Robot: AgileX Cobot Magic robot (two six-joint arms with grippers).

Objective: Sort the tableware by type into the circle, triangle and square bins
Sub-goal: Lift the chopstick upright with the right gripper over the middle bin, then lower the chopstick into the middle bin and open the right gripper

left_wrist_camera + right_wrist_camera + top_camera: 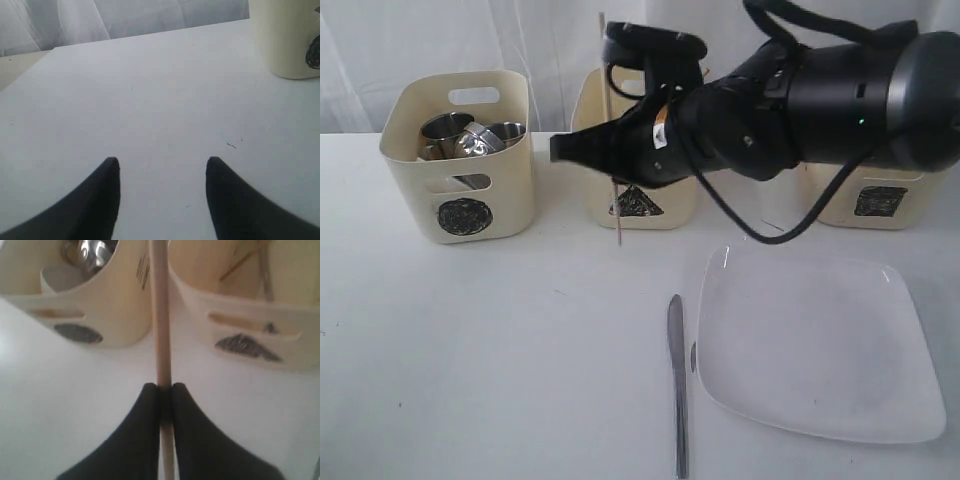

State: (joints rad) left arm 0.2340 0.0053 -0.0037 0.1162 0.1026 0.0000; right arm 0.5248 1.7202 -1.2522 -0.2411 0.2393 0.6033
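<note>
In the exterior view, the right gripper [600, 155] pinched a thin wooden chopstick [617, 215] upright before the cream triangle bin [670, 205]. A steel knife [678, 390] and a glossy square plate [810, 350] lay on the table [470, 340]. In the left wrist view, the left gripper [162, 167] stood spread, holding nothing. In the right wrist view, black fingers [145, 410] clamped the round shaft. Light, stiff and smooth, it would likely pivot, so a mid-length hold suited it.

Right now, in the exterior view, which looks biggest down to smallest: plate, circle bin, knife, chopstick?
White square plate, nearest the camera
circle bin
steel knife and wooden chopstick: both long and thin, too alike to rank
</note>
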